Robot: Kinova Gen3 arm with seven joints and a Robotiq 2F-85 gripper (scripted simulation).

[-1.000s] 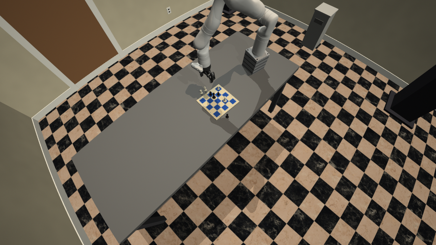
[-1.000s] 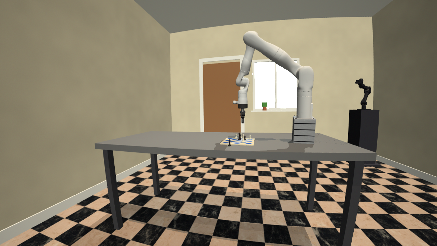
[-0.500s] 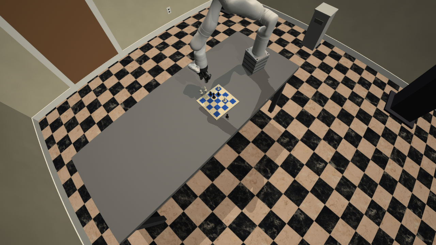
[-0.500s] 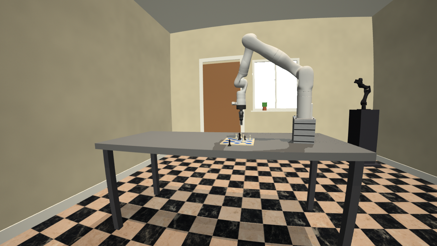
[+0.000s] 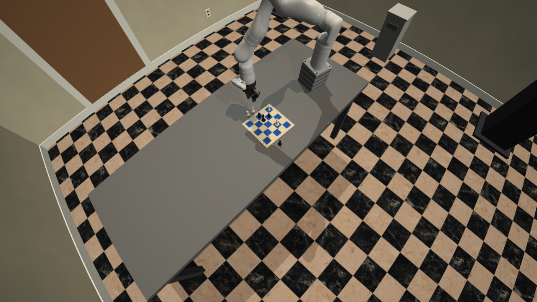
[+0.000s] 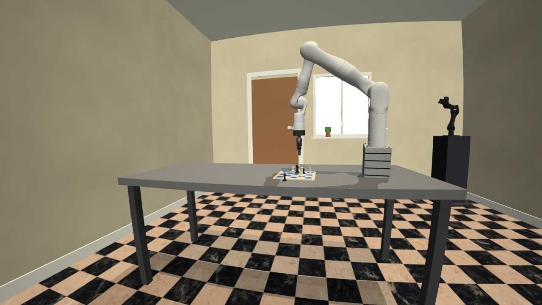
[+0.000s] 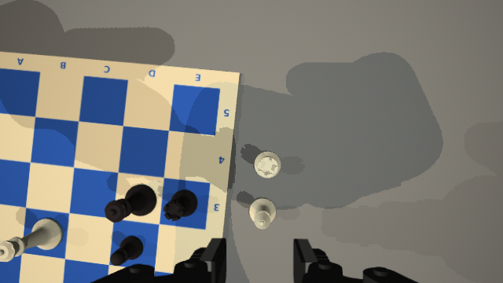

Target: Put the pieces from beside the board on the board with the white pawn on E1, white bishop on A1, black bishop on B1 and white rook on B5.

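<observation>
Wrist view: parted jaws [image 5: 255,98] [image 6: 299,153] above the table [image 5: 180,180] [image 6: 227,178] [image 7: 354,244], pointing downward.

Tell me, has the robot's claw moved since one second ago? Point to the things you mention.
Yes. In the top view, the gripper [image 5: 254,97] [image 6: 299,152] [image 7: 259,258] has shifted toward the picture's left, judged against the board [image 5: 267,140] [image 6: 308,176] [image 7: 52,181].
</observation>
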